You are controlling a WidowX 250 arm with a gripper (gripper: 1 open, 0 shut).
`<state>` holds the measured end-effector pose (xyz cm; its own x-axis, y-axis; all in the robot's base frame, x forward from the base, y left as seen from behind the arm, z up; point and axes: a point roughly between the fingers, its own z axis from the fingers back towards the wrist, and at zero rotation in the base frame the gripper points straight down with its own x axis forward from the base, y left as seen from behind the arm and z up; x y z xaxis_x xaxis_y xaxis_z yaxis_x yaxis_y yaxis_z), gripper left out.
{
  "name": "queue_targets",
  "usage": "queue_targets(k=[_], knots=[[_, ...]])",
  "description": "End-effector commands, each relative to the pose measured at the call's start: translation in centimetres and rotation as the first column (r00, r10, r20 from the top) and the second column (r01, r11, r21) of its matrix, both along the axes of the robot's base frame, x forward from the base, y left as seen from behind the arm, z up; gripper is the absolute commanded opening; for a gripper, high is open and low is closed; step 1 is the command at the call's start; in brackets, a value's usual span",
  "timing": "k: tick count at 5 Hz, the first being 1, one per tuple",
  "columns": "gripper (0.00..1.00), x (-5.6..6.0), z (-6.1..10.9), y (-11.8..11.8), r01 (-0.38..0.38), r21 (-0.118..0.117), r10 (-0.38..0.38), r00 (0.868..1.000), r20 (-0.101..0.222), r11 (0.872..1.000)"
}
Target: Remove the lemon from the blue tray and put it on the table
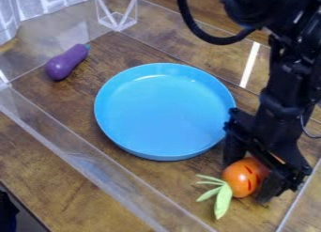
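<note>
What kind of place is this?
Probably a robot's practice play kitchen: there's a black robot arm, a big blue plate, and toy-looking vegetables, a carrot and an eggplant.

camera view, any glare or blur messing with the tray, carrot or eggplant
In the camera view, the blue tray is evenly lit, its rim crisp enough; a pale bright streak, possibly glare, crosses the wood beyond the arm's near side; the carrot looks slightly soft, partly hidden by the dark gripper; the purple eggplant reads clearly
</note>
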<state>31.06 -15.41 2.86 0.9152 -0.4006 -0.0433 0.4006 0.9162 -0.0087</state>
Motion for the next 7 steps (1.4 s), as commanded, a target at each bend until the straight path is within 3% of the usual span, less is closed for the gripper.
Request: queue_targets(k=[1,3,7], knots=[[1.0,1.4,3.13,-0.54,0.0,-0.045,0.004,0.996,0.093,0.999],[1.0,1.56,3.45,-0.66,0.006,-0.041,-0.002,0.995,0.097,0.999],[1.0,1.78,2.55,-0.95,0.017,-0.032,-0.014,0.997,0.082,0.999]])
